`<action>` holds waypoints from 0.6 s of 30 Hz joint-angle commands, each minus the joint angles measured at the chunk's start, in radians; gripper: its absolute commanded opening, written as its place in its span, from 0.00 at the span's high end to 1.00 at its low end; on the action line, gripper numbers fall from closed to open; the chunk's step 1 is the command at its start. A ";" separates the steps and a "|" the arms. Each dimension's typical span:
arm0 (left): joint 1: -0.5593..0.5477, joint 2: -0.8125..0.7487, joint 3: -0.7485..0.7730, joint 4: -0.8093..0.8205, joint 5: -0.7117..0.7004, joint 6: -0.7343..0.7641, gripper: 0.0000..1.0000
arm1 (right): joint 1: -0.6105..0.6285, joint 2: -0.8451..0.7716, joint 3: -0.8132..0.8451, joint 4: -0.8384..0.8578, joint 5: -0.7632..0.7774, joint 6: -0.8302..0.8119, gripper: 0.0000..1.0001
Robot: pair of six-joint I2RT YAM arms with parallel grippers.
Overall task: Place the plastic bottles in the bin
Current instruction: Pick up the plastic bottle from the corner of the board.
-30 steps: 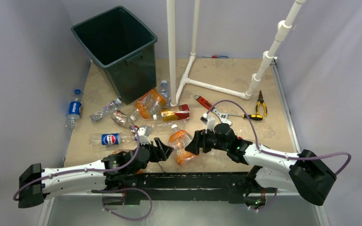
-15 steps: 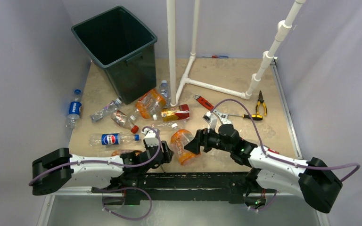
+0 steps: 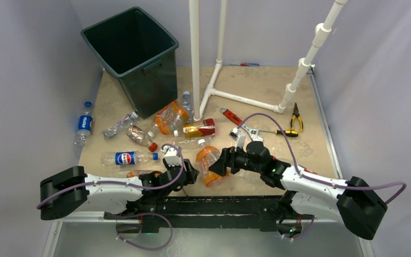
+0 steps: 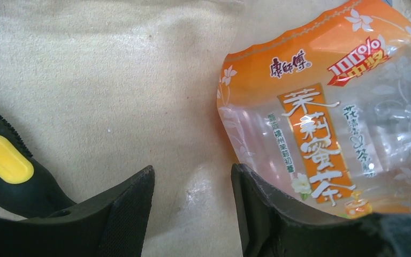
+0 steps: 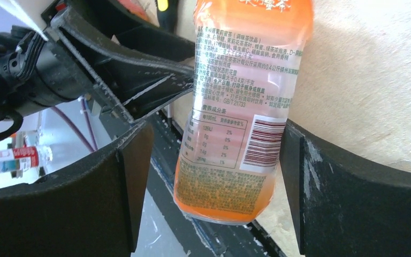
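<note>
An orange-labelled bottle [image 3: 207, 165], at 6 o'clock on the counter [image 3: 257, 80], is straddled by the parted fingers of the right gripper [image 5: 215, 126], seemingly untouched; the fingers of the left gripper [image 4: 192, 168] are held apart at its 9 o'clock.

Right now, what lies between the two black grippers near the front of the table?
A crushed clear plastic bottle with an orange label lies between the left gripper and right gripper, seen from the top camera.

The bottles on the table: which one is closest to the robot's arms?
The crushed orange-label bottle at the front edge, right between both arms' jaws. The others lie farther back toward the bin, or off to the left.
</note>
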 commanded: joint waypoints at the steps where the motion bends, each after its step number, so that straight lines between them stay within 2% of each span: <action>1: 0.006 0.037 -0.002 0.040 -0.008 -0.008 0.45 | 0.041 -0.002 0.056 0.057 -0.034 0.024 0.16; 6: 0.006 0.068 0.009 0.062 0.000 0.006 0.45 | 0.086 0.028 0.080 0.048 0.014 0.032 0.19; 11: 0.006 0.073 0.011 0.064 0.008 0.010 0.46 | 0.087 0.128 0.104 0.022 0.043 0.043 0.22; 18: 0.006 0.029 0.002 0.058 0.010 0.010 0.46 | 0.100 0.156 0.149 -0.069 0.114 0.032 0.16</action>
